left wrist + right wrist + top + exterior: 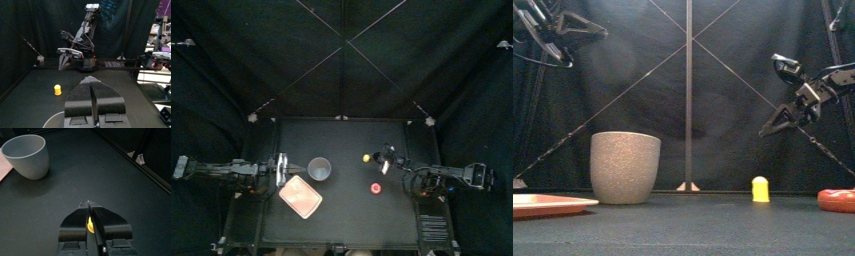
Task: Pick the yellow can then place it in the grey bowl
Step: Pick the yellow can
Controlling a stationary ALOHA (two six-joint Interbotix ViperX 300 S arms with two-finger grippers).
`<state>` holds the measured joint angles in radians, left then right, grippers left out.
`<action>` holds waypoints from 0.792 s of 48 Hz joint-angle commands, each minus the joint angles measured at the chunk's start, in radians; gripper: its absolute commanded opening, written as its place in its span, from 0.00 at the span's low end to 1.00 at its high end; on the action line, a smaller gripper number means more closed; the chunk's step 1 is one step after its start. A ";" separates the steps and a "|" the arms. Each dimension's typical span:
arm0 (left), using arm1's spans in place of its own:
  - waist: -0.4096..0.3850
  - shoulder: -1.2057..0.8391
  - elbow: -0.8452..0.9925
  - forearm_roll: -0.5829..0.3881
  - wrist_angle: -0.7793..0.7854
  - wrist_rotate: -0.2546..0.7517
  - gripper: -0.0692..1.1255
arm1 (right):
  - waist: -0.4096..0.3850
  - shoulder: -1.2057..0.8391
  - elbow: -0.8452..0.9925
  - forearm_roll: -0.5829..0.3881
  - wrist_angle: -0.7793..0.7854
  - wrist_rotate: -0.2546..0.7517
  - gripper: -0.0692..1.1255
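The right gripper (87,204) hid most of the yellow can (89,225). Edges cut off the pink tray (543,204) and red toy (838,199).

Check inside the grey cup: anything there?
Only bare inner wall shows in the grey cup; the near wall hides its lower part. The yellow can stands outside on the table.

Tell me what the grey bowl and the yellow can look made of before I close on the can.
The grey bowl looks like ceramic or stone-effect plastic: matte, finely speckled, no glare. The yellow can is probably moulded plastic, with a smooth, even bright colour and no metal shine; it is too small to tell more.
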<state>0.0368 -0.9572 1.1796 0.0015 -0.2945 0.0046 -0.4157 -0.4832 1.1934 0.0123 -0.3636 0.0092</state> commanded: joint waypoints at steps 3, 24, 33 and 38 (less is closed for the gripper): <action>0.002 0.006 -0.021 0.000 -0.009 0.000 0.04 | -0.009 0.049 -0.035 0.078 -0.048 0.012 0.81; 0.011 0.006 -0.011 0.000 -0.011 0.000 0.04 | -0.012 0.270 -0.078 0.127 -0.044 0.014 0.94; 0.014 0.006 -0.009 -0.002 -0.011 0.000 0.04 | -0.008 0.391 -0.124 0.121 -0.044 0.014 0.94; 0.015 0.006 -0.002 -0.002 -0.011 0.000 0.04 | -0.003 0.451 -0.152 0.118 -0.043 0.012 0.94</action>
<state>0.0491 -0.9557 1.1873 0.0000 -0.2961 0.0031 -0.4234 -0.0491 1.0738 0.1335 -0.4019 0.0230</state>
